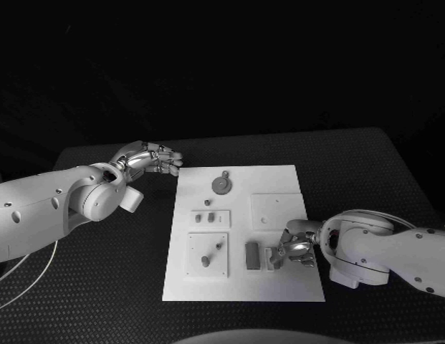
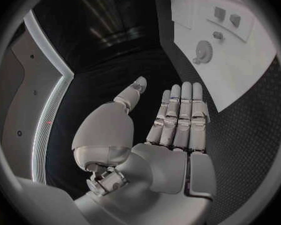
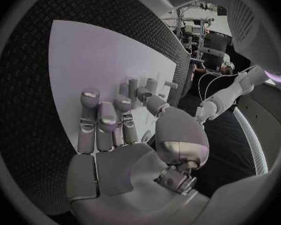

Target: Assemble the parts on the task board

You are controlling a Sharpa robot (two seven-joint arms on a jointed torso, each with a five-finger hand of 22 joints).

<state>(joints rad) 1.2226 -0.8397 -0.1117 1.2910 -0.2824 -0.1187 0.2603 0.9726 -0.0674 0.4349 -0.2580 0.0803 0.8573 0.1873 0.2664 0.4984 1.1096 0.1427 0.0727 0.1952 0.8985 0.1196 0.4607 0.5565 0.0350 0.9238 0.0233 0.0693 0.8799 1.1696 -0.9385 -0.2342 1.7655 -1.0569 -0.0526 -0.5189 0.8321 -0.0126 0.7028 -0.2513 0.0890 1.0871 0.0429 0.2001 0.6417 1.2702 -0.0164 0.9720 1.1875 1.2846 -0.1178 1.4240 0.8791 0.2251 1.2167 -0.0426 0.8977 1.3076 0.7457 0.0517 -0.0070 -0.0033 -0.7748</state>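
- Task board (image 1: 245,236) lies flat mid-table, long side running away from the robot. Grey parts on it: a round gear-like piece (image 1: 221,183) at the far end, two small blocks (image 1: 203,216) on a raised plate at mid-left, pegs (image 1: 212,255) on a near-left plate, and a dark upright block (image 1: 252,255) near centre.
- Right hand (image 1: 292,251) is low over the board's near-right area, just beside the dark block. In the right wrist view its fingers (image 3: 100,120) are loosely curled above the white surface, apart from one another, a small grey part between thumb and fingertips. Contact with any part: cannot tell.
- Left hand (image 1: 152,159) sits off the board's far-left corner, over bare table. In the left wrist view its fingers (image 2: 181,115) are straight and side by side, thumb spread, holding nothing.
- Risk: the right hand is crowded against the upright block; a sideways sweep could tip or shove it.
- Risk: parts are small beside these fingers, so a pinch may slip and flick a piece off the board.
- Risk: the board appears unclamped and the left hand is not bracing it; downward or lateral push may slide the whole plate.
- Risk: the right forearm hides part of the near-right area from the head view, so alignment there is judged half blind.
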